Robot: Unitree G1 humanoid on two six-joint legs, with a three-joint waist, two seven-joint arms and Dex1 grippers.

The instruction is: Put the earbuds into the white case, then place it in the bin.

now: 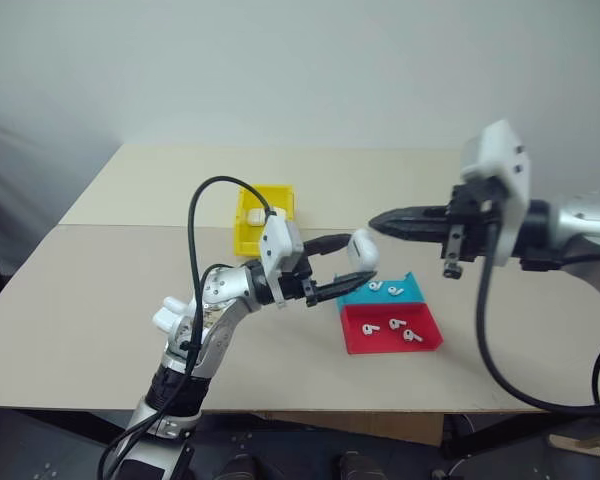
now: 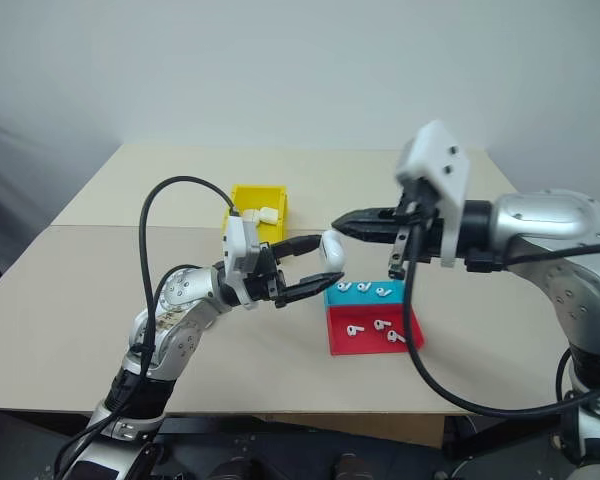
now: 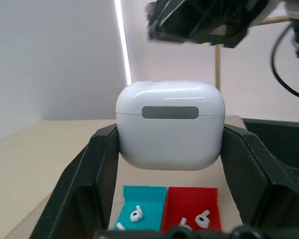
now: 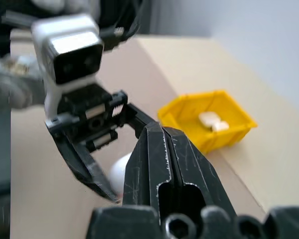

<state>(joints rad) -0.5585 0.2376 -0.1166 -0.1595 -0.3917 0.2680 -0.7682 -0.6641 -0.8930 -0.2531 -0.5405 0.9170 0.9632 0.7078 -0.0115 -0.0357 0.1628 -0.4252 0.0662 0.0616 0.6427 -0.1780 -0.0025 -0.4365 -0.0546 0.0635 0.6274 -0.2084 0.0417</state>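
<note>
White case [image 3: 170, 124] is sitting pinched between the two black fingers [image 3: 87, 169] of the left hand [image 1: 352, 264], lid shut, grey oval patch facing the wrist camera. No readable writing or logo on it. Left hand is holding it raised above the beige surface [image 1: 110, 300], over the far left edge of the tray.

Right hand [image 1: 378, 222] is hovering just right of the case and a little farther back, fingers pressed together with nothing between them, tip pointing left at the case, very close; cannot tell if it is touching.

Earbuds [image 1: 393, 327] are lying loose in the tray [image 1: 428, 338] below and right of the case: three in the teal half on the far side, three in the red half on the near side, stems at mixed angles. Tray is resting on the surface right of centre.

Bin [image 1: 244, 237] is standing on the surface left of the tray and farther back, with pale case-like items [image 2: 263, 215] inside at its far end. No labels legible on the bin or tray.

Black cables are looping off both arms.
</note>
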